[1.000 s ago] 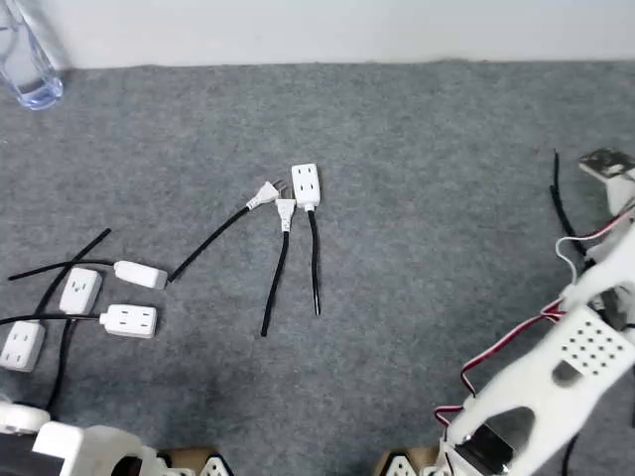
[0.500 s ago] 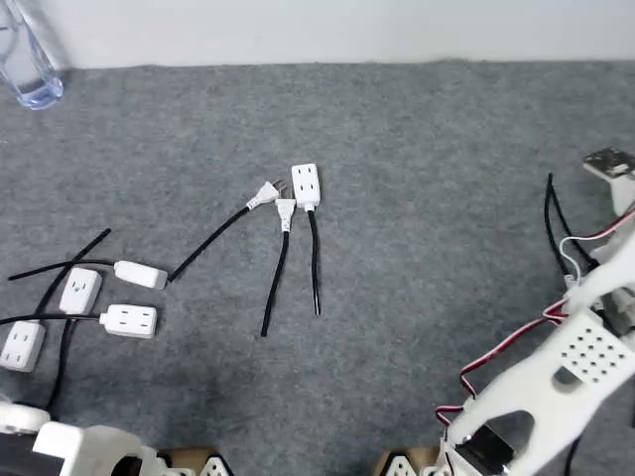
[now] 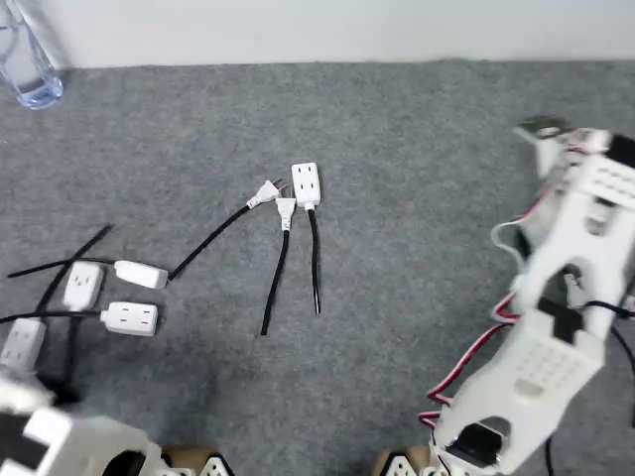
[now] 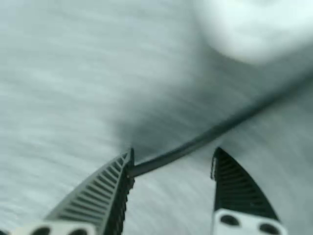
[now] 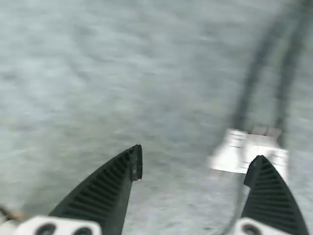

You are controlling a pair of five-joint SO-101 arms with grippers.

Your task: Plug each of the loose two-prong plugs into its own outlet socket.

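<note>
Two loose white two-prong plugs (image 3: 266, 191) (image 3: 286, 210) with black cords lie mid-table, beside a white outlet socket (image 3: 305, 185). Several more white outlet sockets (image 3: 130, 317) (image 3: 81, 285) sit at the left edge among black cords. My left gripper (image 4: 171, 161) is open just above the carpet, with a black cord (image 4: 205, 134) running across between its fingers and a blurred white socket (image 4: 249, 24) beyond. My right gripper (image 5: 195, 166) is open over bare carpet, with white two-prong plugs and dark cords beside one finger. The right arm (image 3: 566, 297) stands raised at the right.
The grey carpet (image 3: 417, 149) covers the whole table, with a white wall along the far edge. A clear plastic bottle (image 3: 28, 59) stands at the far left corner. The left arm's base (image 3: 60, 436) sits at the near left edge.
The right arm has swung up and leftward over the table's right side. The left arm has shifted at the near left, and the sockets there now look slightly displaced.
</note>
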